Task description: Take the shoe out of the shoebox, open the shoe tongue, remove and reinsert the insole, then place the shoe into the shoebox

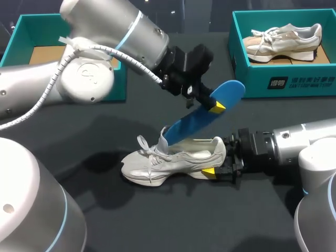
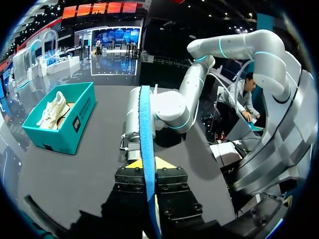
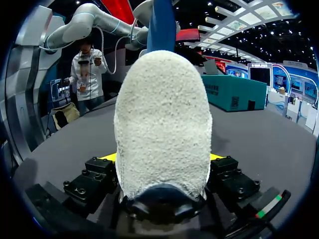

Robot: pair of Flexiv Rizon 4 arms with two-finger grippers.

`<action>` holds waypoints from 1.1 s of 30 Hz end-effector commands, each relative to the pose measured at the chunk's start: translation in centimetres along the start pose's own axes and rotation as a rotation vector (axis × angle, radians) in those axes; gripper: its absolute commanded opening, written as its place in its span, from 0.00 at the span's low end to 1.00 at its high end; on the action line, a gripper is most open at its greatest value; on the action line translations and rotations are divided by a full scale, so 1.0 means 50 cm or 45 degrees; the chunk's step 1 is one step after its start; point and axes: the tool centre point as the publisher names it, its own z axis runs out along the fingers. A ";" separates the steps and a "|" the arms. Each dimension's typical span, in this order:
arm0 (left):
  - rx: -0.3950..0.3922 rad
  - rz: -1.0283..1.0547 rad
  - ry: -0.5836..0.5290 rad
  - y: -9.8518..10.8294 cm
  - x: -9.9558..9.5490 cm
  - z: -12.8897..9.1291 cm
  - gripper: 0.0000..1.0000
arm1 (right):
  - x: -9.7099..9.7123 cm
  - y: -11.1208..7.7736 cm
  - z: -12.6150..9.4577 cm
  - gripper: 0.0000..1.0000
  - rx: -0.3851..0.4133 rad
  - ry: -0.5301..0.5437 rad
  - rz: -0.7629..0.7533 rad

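- Two pale shoes are in view. One shoe (image 1: 173,160) stands on its sole on the dark desk (image 1: 157,220). The second shoe (image 1: 283,38) lies in a box well beyond the first shoe's heel end.
- There are two teal shoeboxes, both open at the top. The right shoebox (image 1: 294,81) holds the second shoe. The left shoebox (image 1: 16,34) sits well beyond the desk shoe's toe end, partly hidden by the left arm.
- There is one blue insole (image 1: 202,118). It slants up over the shoe, with its low end at the shoe's opening near the tongue and its high end raised above the heel.
- Two hands are in view. The left hand (image 1: 216,106) is above the shoe's heel, its yellow tips clamped on the insole's upper half from both sides.
- The right hand (image 1: 214,167) is at the shoe's heel, one yellow tip on each side, clamped on it at desk level.
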 end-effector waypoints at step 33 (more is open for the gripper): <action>0.622 -0.148 0.095 -0.130 0.235 -0.168 0.00 | 0.003 -0.002 0.003 0.00 0.005 -0.002 0.001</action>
